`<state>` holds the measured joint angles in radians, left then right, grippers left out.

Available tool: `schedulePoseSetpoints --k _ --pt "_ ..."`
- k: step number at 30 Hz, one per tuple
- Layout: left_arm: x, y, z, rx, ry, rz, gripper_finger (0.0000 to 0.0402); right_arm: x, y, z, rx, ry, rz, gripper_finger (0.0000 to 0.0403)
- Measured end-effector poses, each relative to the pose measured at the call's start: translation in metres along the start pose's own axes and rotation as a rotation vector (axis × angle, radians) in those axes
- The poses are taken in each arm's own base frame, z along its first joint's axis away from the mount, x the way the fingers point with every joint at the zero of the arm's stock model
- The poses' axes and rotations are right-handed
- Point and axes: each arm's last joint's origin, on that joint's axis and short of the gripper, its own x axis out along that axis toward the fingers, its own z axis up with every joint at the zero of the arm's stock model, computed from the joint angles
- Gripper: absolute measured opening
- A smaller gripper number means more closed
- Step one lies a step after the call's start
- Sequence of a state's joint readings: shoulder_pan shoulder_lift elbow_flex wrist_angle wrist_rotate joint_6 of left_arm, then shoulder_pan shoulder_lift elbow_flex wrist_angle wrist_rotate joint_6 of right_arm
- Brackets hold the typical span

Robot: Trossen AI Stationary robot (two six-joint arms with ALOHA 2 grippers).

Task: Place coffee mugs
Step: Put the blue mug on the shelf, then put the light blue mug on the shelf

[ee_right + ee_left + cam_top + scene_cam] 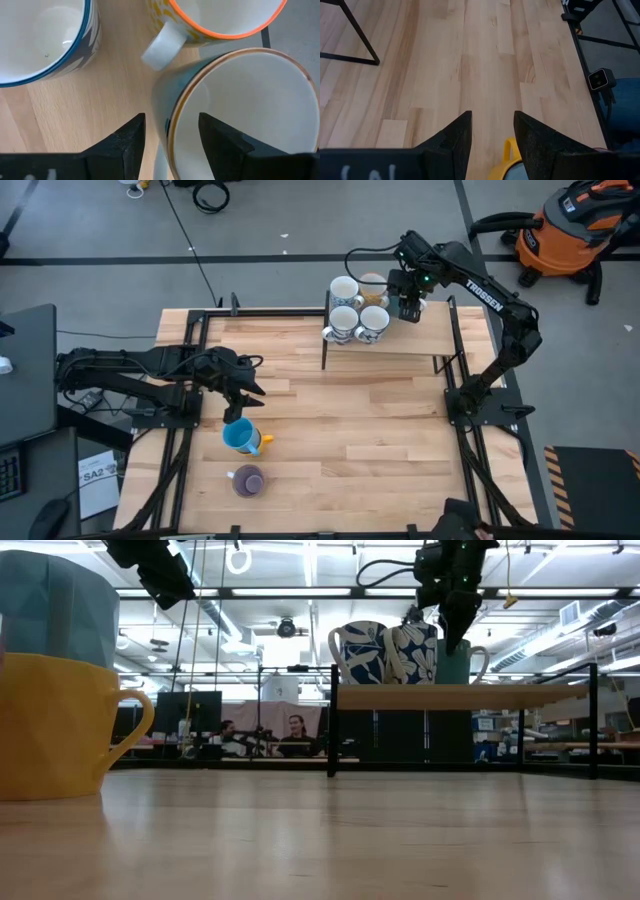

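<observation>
The left claw point(250, 383) hangs over the tabletop point(380, 450) near its left edge, fingers point(455, 137) spread apart with nothing between them, bare wood and a yellow handle showing in the gap. Just under it and a touch nearer the front edge sits the bright blue mug point(238, 436), stacked on a yellow mug point(262, 442); the yellow handle point(509, 150) peeks up right below the claw's tips. Closer still to the front-left corner, the purple mug point(248, 480) stands alone, upright.

Across to the far edge now: a raised wooden shelf point(460, 340) on black legs sits over the far-right part of the tabletop. Four mugs are clustered at its left end, touching or nearly so: two blue-and-white patterned mugs point(358, 325) in the nearer row, a white mug point(345, 290) and an orange-rimmed mug point(374, 283) behind. The right claw point(408, 308) hovers just beside that cluster, fingers point(125, 145) wide, straddling the wall of a brown-rimmed mug point(240, 110) without pinching it. That mug stands upright on the shelf, the orange-rimmed mug's handle almost touching it.
</observation>
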<state>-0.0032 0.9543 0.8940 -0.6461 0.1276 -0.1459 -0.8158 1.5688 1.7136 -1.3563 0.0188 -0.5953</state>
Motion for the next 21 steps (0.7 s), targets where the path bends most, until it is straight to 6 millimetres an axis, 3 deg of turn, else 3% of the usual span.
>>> schedulePoseSetpoints --k 6,17,21 --pt "0.0 0.0 0.0 0.0 0.0 0.0 0.0153 -0.017 -0.002 0.002 -0.001 -0.014 -0.057 0.019" --pt "0.0 0.0 0.0 0.0 0.0 0.0 0.0153 -0.079 0.007 0.007 -0.027 -0.147 -0.097 0.019" --pt "0.0 0.0 0.0 0.0 0.0 0.0 0.0153 -0.097 0.015 0.012 0.047 -0.25 -0.054 0.019"
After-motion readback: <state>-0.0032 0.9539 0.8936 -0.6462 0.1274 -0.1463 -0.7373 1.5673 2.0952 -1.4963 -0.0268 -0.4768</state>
